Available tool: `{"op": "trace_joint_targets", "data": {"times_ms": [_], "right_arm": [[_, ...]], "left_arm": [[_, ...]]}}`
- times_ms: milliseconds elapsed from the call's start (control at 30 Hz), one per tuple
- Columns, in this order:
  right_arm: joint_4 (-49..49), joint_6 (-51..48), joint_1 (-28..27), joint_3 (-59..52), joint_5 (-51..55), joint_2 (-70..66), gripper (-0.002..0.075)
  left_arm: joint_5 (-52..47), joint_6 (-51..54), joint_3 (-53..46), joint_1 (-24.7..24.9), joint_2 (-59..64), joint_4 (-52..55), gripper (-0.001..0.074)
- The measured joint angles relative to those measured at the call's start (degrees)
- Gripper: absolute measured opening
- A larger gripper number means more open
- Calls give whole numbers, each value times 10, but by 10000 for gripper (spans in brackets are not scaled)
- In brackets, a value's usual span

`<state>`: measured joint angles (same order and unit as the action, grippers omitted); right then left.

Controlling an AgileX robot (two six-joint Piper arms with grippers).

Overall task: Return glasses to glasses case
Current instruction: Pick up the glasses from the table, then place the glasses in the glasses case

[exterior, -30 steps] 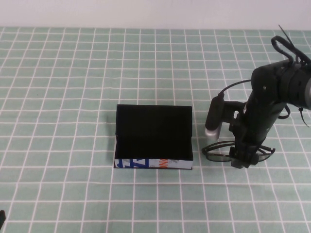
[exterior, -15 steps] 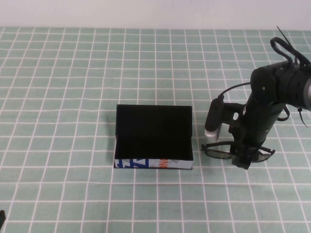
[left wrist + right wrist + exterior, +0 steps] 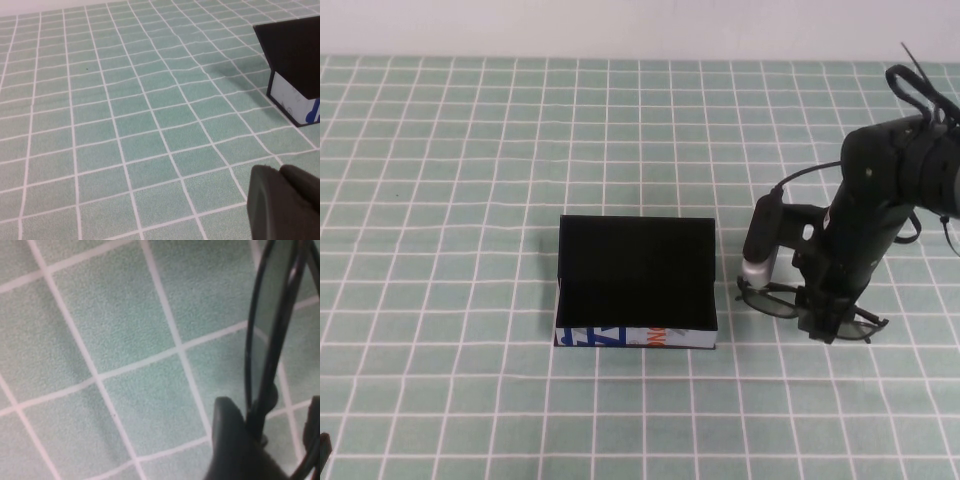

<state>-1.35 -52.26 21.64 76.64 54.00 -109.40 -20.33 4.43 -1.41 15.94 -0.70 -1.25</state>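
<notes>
Since earlier frame: right pincer [image 3: 825,322] narrowed onto glasses [image 3: 775,300], frame shifted slightly. Glasses on worktop [image 3: 470,200], 3 o'clock of glasses case [image 3: 636,272]. Fingers straddle frame; firm pinch unconfirmed. Advice: clamp gently, lift level. Left pincer [image 3: 285,202]: shut, empty, parked.

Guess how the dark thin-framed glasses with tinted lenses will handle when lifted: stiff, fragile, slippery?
The dark thin-framed glasses look light and probably fragile, with thin rims and slim arms. The right gripper pinches them near the middle, so they may tilt or pivot in the grip. The smooth tinted lens looks slippery; a grip on the rim seems safer. The left gripper is parked.
</notes>
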Motion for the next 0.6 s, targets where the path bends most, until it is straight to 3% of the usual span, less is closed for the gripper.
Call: {"op": "trace_joint_targets", "data": {"times_ms": [400, 600], "right_arm": [[73, 3, 1, 79, 28, 52, 277], [89, 10, 47, 154, 52, 52, 277]], "left_arm": [[0, 0, 0, 0, 0, 0, -2], [0, 0, 0, 0, 0, 0, -2]]}}
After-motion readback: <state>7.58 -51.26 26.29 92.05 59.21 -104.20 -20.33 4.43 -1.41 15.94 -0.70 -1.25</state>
